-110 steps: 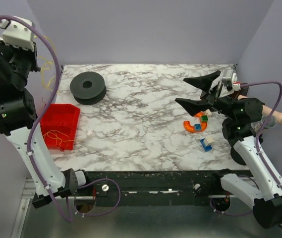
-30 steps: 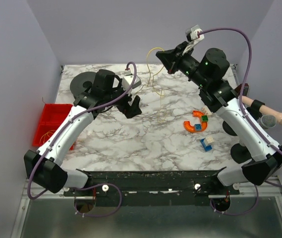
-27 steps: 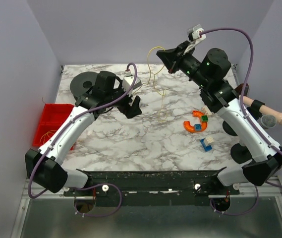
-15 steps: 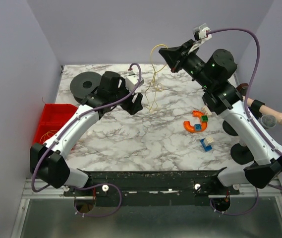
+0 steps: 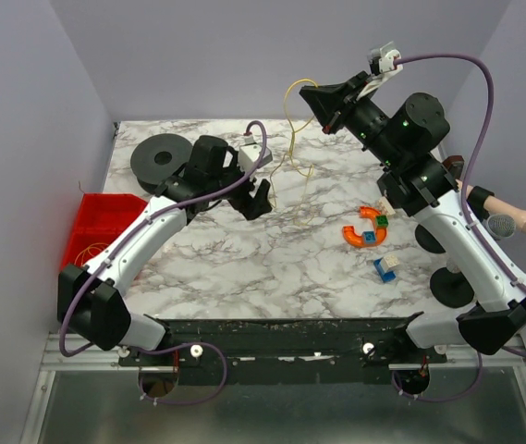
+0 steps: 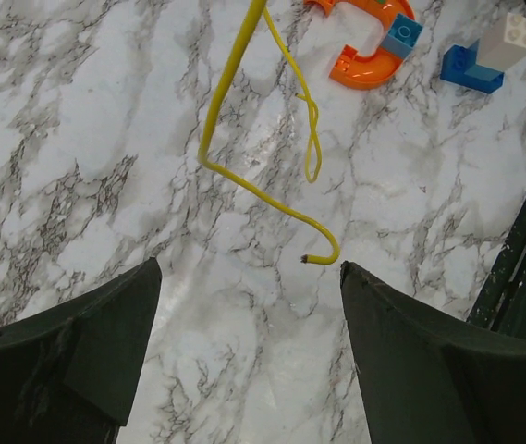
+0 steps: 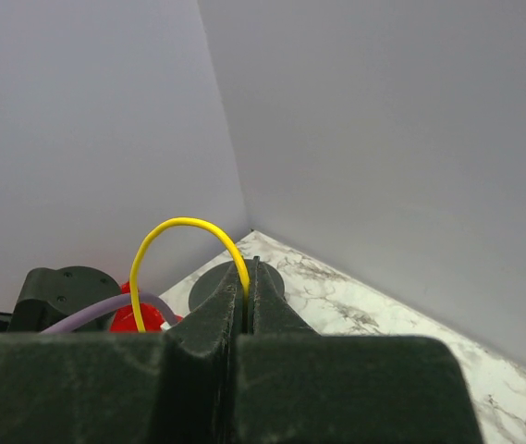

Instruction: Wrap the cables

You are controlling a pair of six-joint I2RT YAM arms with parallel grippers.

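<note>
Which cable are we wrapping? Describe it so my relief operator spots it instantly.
Start at the far side of the marble table, near the back wall. The raised right end effector is shut on a yellow cable that dangles toward the open left end effector. It is thread-thin and yellow, unlike the thick purple arm cables.

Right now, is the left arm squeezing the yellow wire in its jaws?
No, the left jaws stand wide open, and the yellow wire only dangles its loose end in the gap between them.
</note>
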